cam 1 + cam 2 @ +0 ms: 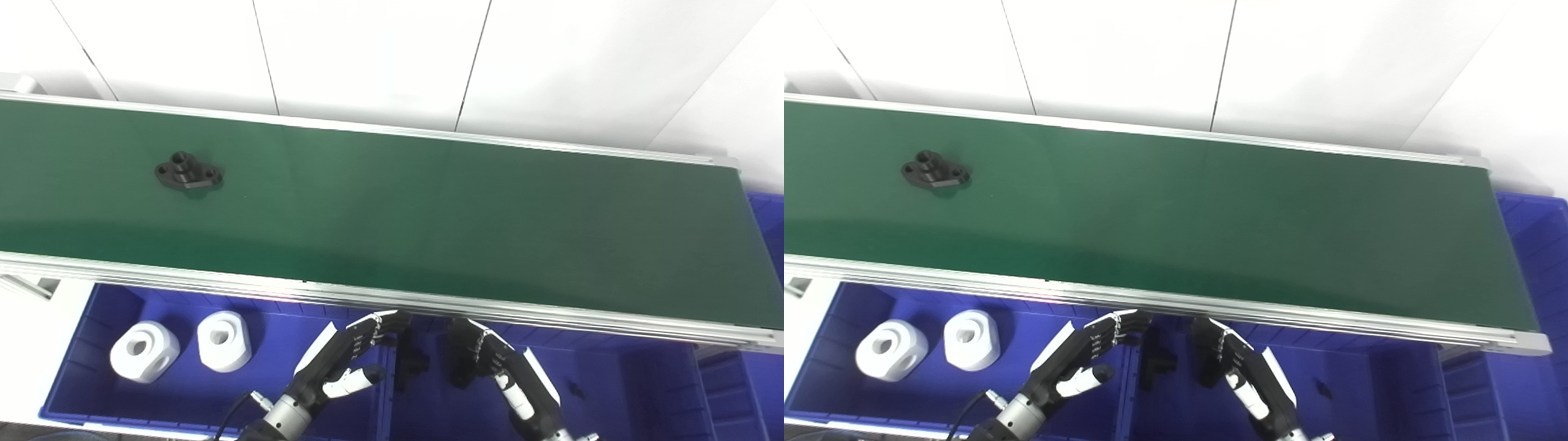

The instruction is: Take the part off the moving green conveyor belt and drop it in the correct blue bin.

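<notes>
A long conveyor belt (429, 214) fills the middle of the view, its green band smooth and matte with a faint sheen, framed along both long edges by ribbed silver metal rails (551, 318). Behind it stands a wall of plain white panels (367, 55) split by thin dark seams. Below the near rail sit blue plastic bins: the left bin (73, 367) has ridged inner walls and holds two white blocks (144, 351), chunky and rounded with a smooth moulded finish and a round hole through each, lying just beside one another. The middle bin (612, 380) holds a small dark piece on its floor, too small to make out, and another black piece sits near the divider between the hands. A further blue bin (768, 226) shows at the belt's right end. The left hand (349, 355), black with white shell plates and a silver wrist, hangs over the bins just below the rail, its fingers apart and gently curled, holding nothing. The right hand (496, 367) mirrors it close by, likewise spread and empty. The part (188, 172), a small matte black flange with a raised centre hub and round holes in its lobes, lies flat on the belt far left, well apart from both hands.
</notes>
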